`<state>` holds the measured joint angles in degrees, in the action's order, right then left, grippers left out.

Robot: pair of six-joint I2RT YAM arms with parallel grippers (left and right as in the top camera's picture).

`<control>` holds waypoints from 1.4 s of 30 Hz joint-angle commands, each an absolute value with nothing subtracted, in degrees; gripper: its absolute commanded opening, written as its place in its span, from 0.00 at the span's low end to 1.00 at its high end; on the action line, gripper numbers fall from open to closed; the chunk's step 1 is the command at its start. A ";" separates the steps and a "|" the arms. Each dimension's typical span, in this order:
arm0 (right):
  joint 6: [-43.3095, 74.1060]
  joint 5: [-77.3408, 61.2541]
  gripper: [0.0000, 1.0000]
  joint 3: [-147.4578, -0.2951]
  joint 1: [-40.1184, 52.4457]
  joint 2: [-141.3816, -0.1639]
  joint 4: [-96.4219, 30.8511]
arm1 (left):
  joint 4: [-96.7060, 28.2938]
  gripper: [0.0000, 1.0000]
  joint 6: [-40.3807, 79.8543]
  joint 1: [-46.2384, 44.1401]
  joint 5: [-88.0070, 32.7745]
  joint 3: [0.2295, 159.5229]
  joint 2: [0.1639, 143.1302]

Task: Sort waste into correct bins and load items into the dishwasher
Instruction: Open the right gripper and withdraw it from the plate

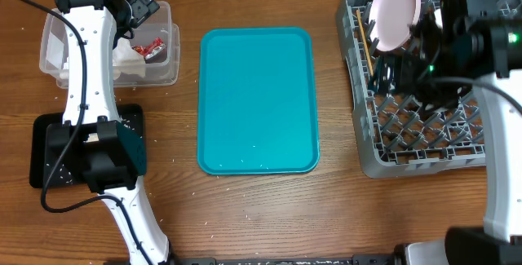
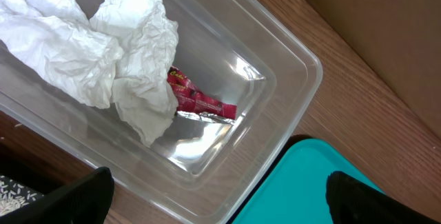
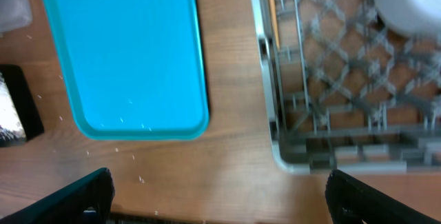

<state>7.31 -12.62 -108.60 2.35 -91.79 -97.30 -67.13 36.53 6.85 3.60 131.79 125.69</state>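
Fingertips (image 2: 76, 195) of our left gripper (image 2: 217, 200) stand wide apart with nothing between them, so we count it released. Directly ahead of it sits the clear tub (image 2: 293, 55). Inside, the crumpled napkin (image 2: 103, 45) fills the far end, and the red sauce packet (image 2: 200, 101) lies touching its nearer edge. Beside the right finger we see a corner of the teal tray (image 2: 310, 182). Beside the left finger is a glimpse of the black tray (image 1: 49, 147) with rice grains (image 2: 17, 195) on it.

Our right gripper (image 3: 219, 200) is likewise spread and empty. Ahead of it on bare wood lie a few loose grains. Farther ahead the teal tray is to its left and the grey rack (image 3: 275, 138) to its right. The chopsticks (image 3: 272, 17) lie in the rack along the left wall. Beyond them rests a white round dish (image 3: 406, 3); bowl or cup, we cannot tell. The overhead view shows the plate (image 1: 395, 8) standing on edge in the rack's far corner.
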 commanded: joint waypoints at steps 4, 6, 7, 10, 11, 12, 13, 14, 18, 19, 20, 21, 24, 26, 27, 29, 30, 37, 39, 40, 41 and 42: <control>9.02 -11.62 1.00 -102.41 2.57 -89.86 -97.06 | -67.11 1.00 37.32 6.72 3.36 132.90 125.51; 9.02 -11.60 1.00 -102.32 2.57 -89.86 -97.06 | -67.11 1.00 37.30 6.72 3.36 132.90 125.51; 8.84 -11.51 1.00 -102.35 2.57 -89.86 -97.06 | -67.09 1.00 37.32 6.72 3.36 132.90 125.51; 8.54 -11.57 1.00 -102.32 2.55 -89.86 -97.06 | -67.11 1.00 37.30 6.72 3.36 132.90 125.51; 8.51 -11.55 1.00 -102.32 2.55 -89.84 -97.06 | -67.11 1.00 37.32 6.72 3.36 132.90 125.51; 7.49 -11.60 1.00 -102.32 2.57 -89.84 -97.06 | -67.11 1.00 37.32 6.72 3.36 132.90 125.51; 6.66 -11.57 1.00 -102.32 2.55 -89.84 -97.06 | -67.11 1.00 37.30 6.72 3.36 132.90 125.51; 5.78 -11.60 1.00 -102.32 2.55 -89.82 -97.06 | -67.11 1.00 37.30 6.72 3.36 132.90 125.51; 5.52 -11.57 1.00 -102.35 2.50 -88.77 -97.06 | -67.11 1.00 37.32 6.72 3.36 132.90 125.51; 5.52 -11.57 1.00 -102.35 2.50 -88.38 -97.06 | -67.11 1.00 37.30 6.72 3.36 132.90 125.51; 5.52 -11.55 1.00 -102.35 2.50 -88.07 -97.06 | -67.11 1.00 37.30 6.72 3.36 132.90 125.51; 5.28 -11.33 1.00 -102.32 2.46 -88.01 -96.92 | -67.11 1.00 37.30 6.72 3.36 132.90 125.51; 0.40 -11.38 1.00 -102.32 2.46 -86.83 -93.54 | -67.11 1.00 37.30 6.72 3.36 132.90 125.51; -0.75 -11.42 1.00 -102.32 2.46 -85.45 -91.13 | -67.11 1.00 37.30 6.72 3.36 132.90 125.51; -0.69 -11.62 1.00 -102.30 2.46 -84.73 -90.52 | -67.11 1.00 37.30 6.72 3.36 132.90 125.51; -0.71 -11.60 1.00 -101.73 2.46 -82.89 -88.73 | -67.11 1.00 37.30 6.72 3.36 132.90 125.51; -0.71 -11.60 1.00 -100.88 2.46 -81.65 -87.44 | -67.11 1.00 37.30 6.72 3.36 132.90 125.51; -3.42 -11.35 1.00 -84.42 2.46 -69.38 -73.06 | -67.11 1.00 37.32 6.72 3.36 132.90 125.51; -3.49 -11.38 1.00 -77.69 2.46 -65.91 -66.57 | -67.09 1.00 37.32 6.72 3.36 132.90 125.51; -3.49 -11.40 1.00 -74.26 2.46 -64.36 -63.42 | -67.11 1.00 37.32 6.72 3.36 132.90 125.51; -3.46 -11.51 1.00 -70.61 2.46 -62.74 -60.45 | -67.11 1.00 37.32 6.72 3.36 132.90 125.51; -3.44 -11.66 1.00 -67.00 2.46 -61.14 -57.67 | -67.11 1.00 37.30 6.72 3.36 132.90 125.51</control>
<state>-2.42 -11.70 -74.37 2.35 -64.14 -60.90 -67.16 36.53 6.85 3.60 131.79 125.71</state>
